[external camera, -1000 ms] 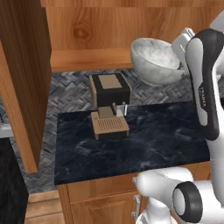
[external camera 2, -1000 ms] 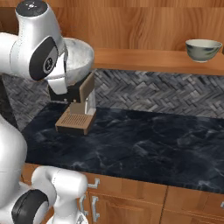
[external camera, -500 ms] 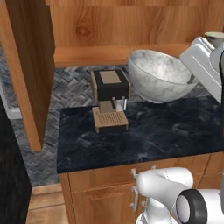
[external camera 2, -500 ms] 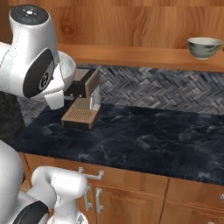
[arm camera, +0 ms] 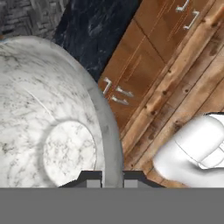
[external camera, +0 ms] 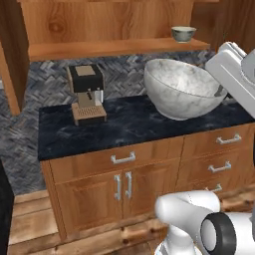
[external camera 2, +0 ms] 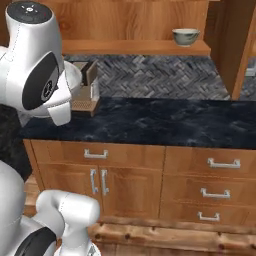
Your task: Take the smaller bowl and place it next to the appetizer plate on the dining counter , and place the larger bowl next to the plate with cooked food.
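Observation:
The larger bowl (external camera: 182,87), white-grey marbled, hangs tilted in front of the black wall counter (external camera: 124,127). My gripper (external camera: 219,93) is shut on its right rim. In the hand view the rim runs down between my fingertips, with my gripper (arm camera: 111,183) clamped on it and the larger bowl (arm camera: 52,131) spreading to the left. The smaller bowl (external camera: 183,33), greenish-cream, stands on the wooden shelf (external camera: 114,48) at the back; it is also seen as the smaller bowl (external camera 2: 186,36) on the shelf (external camera 2: 135,47). The dining counter and both plates are out of view.
A black and wood coffee machine (external camera: 87,92) stands on the counter left of the bowl, and appears as the coffee machine (external camera 2: 89,90) beside my arm. Wooden drawers and doors (external camera: 124,184) front the counter, above a plank floor (arm camera: 175,96). A wooden cabinet side (external camera 2: 235,45) bounds the right.
Both base views have pulled back from the counter, so the cabinet fronts now show. The larger bowl, still gripped, has drawn back too and now hangs in front of the counter.

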Robot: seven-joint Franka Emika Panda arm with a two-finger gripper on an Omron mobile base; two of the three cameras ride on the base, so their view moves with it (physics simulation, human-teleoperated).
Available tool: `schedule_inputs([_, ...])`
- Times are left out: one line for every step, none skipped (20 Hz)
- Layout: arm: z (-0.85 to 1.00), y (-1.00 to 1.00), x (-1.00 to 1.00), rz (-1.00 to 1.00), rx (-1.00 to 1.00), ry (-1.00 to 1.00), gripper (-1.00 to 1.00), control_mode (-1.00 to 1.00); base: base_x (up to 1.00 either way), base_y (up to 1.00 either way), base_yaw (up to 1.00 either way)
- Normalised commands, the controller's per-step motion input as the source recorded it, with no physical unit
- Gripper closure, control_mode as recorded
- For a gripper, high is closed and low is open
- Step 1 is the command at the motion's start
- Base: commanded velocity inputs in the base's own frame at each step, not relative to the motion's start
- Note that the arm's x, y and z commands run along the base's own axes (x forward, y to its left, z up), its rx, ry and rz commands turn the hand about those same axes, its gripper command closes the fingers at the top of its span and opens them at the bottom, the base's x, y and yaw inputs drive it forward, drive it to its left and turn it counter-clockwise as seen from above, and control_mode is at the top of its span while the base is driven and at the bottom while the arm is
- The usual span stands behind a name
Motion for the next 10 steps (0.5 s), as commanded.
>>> schedule_inputs([0.00,0.00,0.00,0.00,0.00,0.00,1.00,1.00,-0.97,-0.42,-0.50])
schedule_inputs([0.00,0.00,0.00,0.00,0.00,0.00,1.00,1.00,-0.99,-0.41,-0.50])
schedule_inputs([0.00,0.00,0.00,0.00,0.00,0.00,1.00,1.00,-1.00,-0.37,-0.49])
schedule_inputs([0.00,0.00,0.00,0.00,0.00,0.00,1.00,1.00,-1.00,-0.26,-0.48])
schedule_inputs([0.00,0.00,0.00,0.00,0.00,0.00,1.00,1.00,-1.00,-0.13,-0.45])
schedule_inputs([0.00,0.00,0.00,0.00,0.00,0.00,1.00,1.00,-1.00,-0.04,-0.42])
schedule_inputs([0.00,0.00,0.00,0.00,0.00,0.00,1.00,1.00,-1.00,-0.01,-0.40])
schedule_inputs([0.00,0.00,0.00,0.00,0.00,0.00,1.00,1.00,-1.00,-0.06,-0.37])
schedule_inputs([0.00,0.00,0.00,0.00,0.00,0.00,1.00,1.00,-1.00,-0.16,-0.35])
schedule_inputs([0.00,0.00,0.00,0.00,0.00,0.00,1.00,1.00,-1.00,-0.26,-0.35])
